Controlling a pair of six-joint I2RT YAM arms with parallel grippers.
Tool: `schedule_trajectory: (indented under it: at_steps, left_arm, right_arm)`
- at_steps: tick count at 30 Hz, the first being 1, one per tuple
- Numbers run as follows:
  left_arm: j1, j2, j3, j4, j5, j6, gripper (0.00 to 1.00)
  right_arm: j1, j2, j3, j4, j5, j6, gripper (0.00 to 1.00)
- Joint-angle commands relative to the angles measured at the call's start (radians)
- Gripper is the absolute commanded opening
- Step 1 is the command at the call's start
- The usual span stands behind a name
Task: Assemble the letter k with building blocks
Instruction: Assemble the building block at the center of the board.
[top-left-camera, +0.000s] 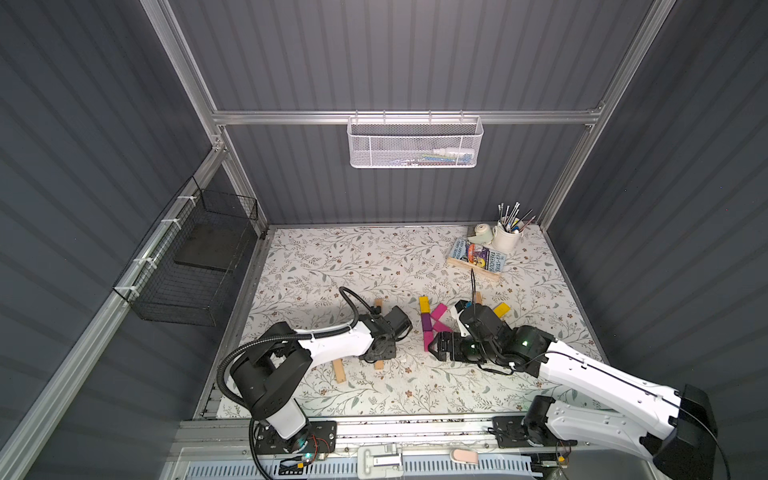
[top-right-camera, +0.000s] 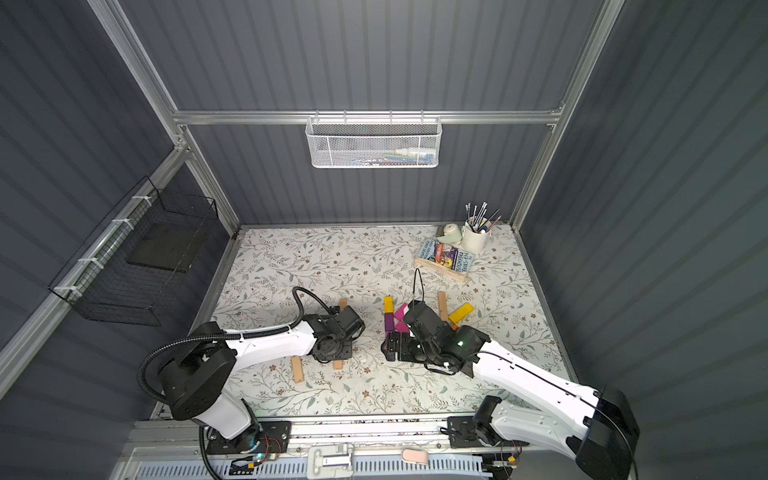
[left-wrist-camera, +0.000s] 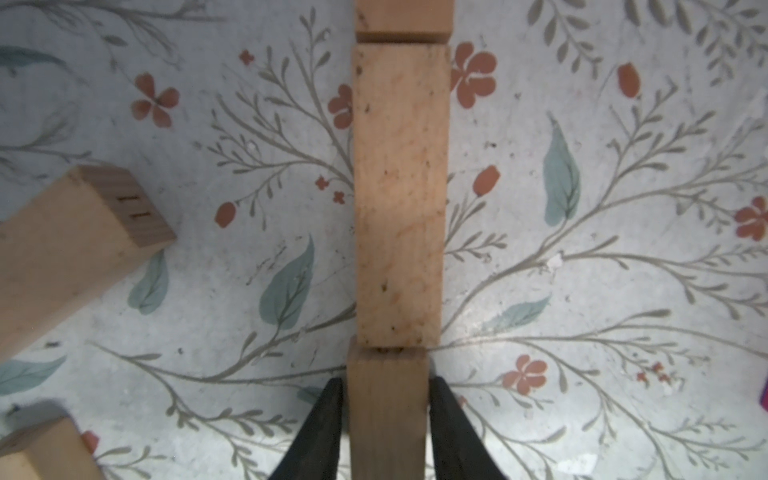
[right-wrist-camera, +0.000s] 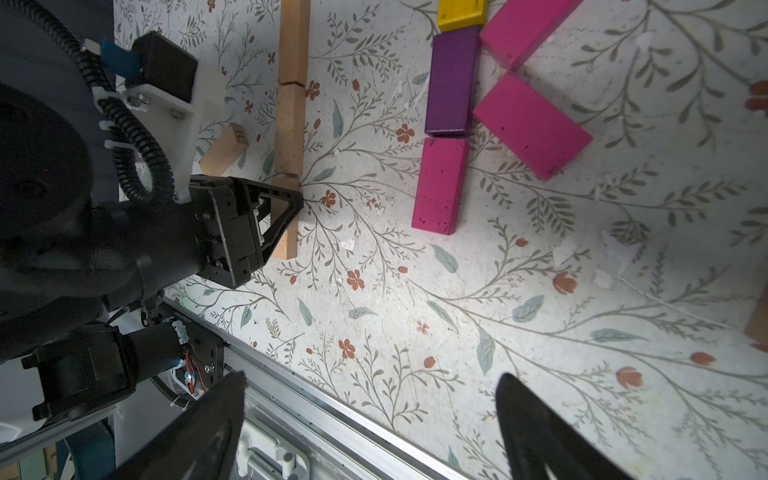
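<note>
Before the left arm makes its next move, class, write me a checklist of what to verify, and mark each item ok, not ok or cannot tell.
1. The plain blocks lie end to end in one straight row: ok.
2. The left tool is free of the nearest block: cannot tell; its fingers sit close on both sides.
3. The right tool is open and empty: ok.
4. The slanted block joins the row: not ok; it lies apart.
5. The coloured blocks are untouched by either tool: ok.
</note>
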Motion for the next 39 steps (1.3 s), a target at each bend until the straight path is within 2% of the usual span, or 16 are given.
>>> schedule_trajectory:
  at_steps: [1,17,39]
  left_arm:
    - [-0.003,-0.024,0.021,-0.026,-0.016,-0.008,0.38]
    - [-0.003,-0.021,0.031,-0.043,-0.025,-0.012,0.3]
    - [-0.004,-0.009,0.033,-0.034,-0.032,-0.017,0.3]
  right_arm:
    - [0.004,0.004,0.012,-0.003,0.01,-0.002,0.94]
    - [0.004,0.004,0.011,-0.003,0.011,0.0,0.94]
    - [0.004,0.006,0.01,0.0,0.006,0.002,0.94]
